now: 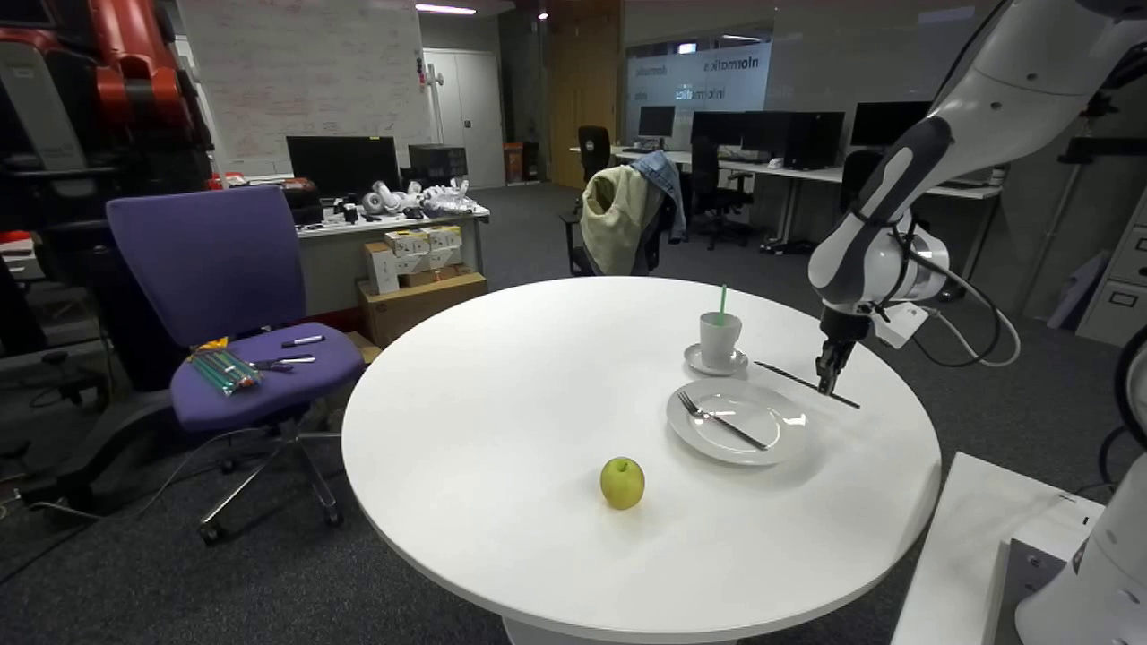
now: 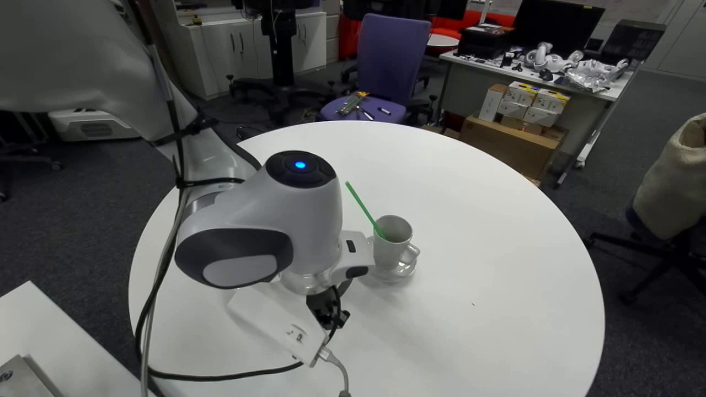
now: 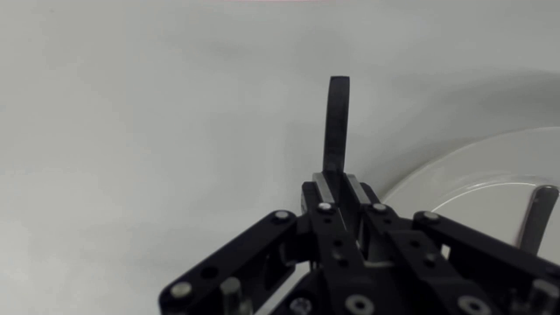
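In the wrist view my gripper (image 3: 334,178) is closed on a thin dark strip, apparently a knife (image 3: 337,122), which sticks out straight past the fingertips. An exterior view shows the same knife (image 1: 781,373) as a slanting dark line at the gripper (image 1: 825,391), low over the table or touching it; I cannot tell which. Beside it lies a white plate (image 1: 762,405) bearing a fork (image 1: 730,428). Part of the plate (image 3: 455,197) and the fork's handle (image 3: 537,221) show at the wrist view's right. The arm hides plate and knife in an exterior view, where the gripper (image 2: 331,318) is partly covered.
A white cup (image 1: 720,342) with a green straw (image 1: 722,305) stands on a saucer (image 1: 737,363) behind the plate. A green apple (image 1: 622,484) sits nearer the front of the round white table (image 1: 484,403). A purple chair (image 1: 269,358) is beyond the table's edge.
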